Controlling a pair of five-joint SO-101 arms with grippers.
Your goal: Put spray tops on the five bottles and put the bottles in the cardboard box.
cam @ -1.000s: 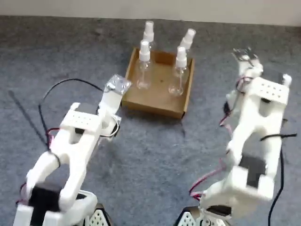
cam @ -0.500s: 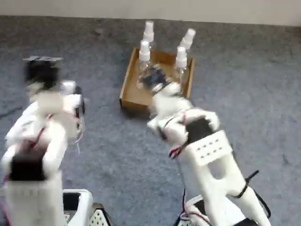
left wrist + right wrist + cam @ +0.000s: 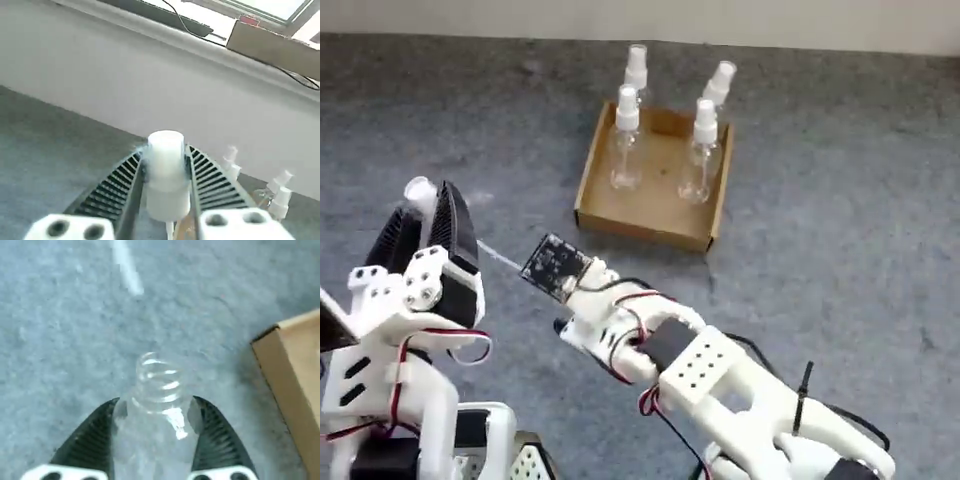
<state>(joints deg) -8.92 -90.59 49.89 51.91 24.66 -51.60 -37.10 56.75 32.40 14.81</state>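
My left gripper [image 3: 165, 152] is shut on a white spray top [image 3: 166, 180] and holds it upright. From above, this gripper [image 3: 420, 197] is at the table's left, and the spray top's thin tube [image 3: 505, 261] slants toward the middle. My right gripper [image 3: 156, 404] is shut on a clear bottle [image 3: 157, 385] whose threaded neck is bare. The right arm [image 3: 650, 345] lies low at the centre front. Two capped bottles [image 3: 625, 140] [image 3: 700, 150] stand in the cardboard box [image 3: 650, 225]. Two more capped bottles [image 3: 637, 65] [image 3: 720, 80] stand at its far edge, inside or behind I cannot tell.
Grey carpet [image 3: 840, 200] covers the table. One corner of the box [image 3: 295, 370] lies close beside the held bottle. A pale wall [image 3: 100, 75] runs behind the table. Open carpet lies right of the box and at the far left.
Both arms have swung a long way. The left arm pulled back to the left and now holds the spray top up. The right arm crossed from the right side to the centre front.
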